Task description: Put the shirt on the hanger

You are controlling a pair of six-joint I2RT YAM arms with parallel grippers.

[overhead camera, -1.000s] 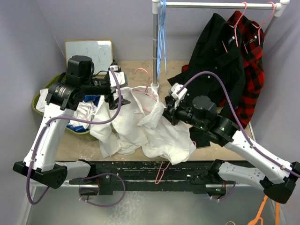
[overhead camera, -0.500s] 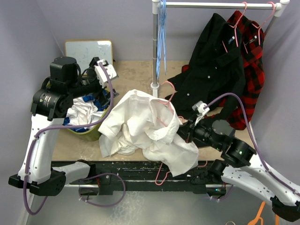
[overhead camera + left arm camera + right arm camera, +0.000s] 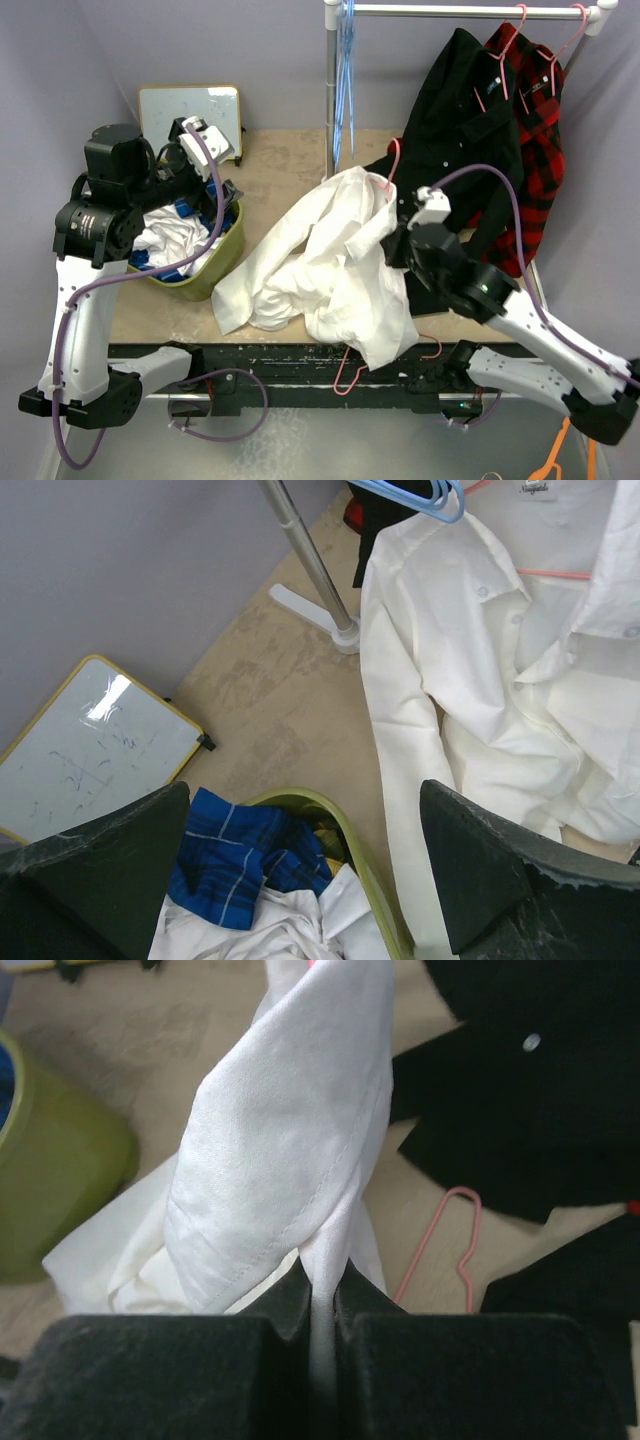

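Versus one second back: dragged the shirt's collar end rightward over the middle of the tabletop (image 3: 280,165); now spread in front of the pole's foot, to both sides of it, with a tail trailing down-left to the near edge. Carried the hanger (image 3: 391,160) along too: pink hook formerly left of the pole, now poking out of the fabric's top, right of the pole; from the left wrist, seeing one pink bar across the open collar area. Backed the left arm off to well left of the pole, over the green basket (image 3: 222,255). Reading the left pincer (image 3: 305,815) as spread fully wide, gripping nothing, hanging above the basket rim and the blue checked cloth (image 3: 240,865) inside. Reading the right pincer (image 3: 320,1290) as clamped tight on a fold of the shirt, white fabric rising straight from between the pads, no gap visible. Cannot tell whether the hanger's shoulders sit inside the sleeves. Also in sight: second pink hanger (image 3: 422,1250) flat on the tabletop right of the pole, black shirt (image 3: 460,110) and plaid shirt (image 3: 545,130) hung well right of the pole, blue hangers (image 3: 346,50) at the pole's top, whiteboard (image 3: 190,108) left of the pole.
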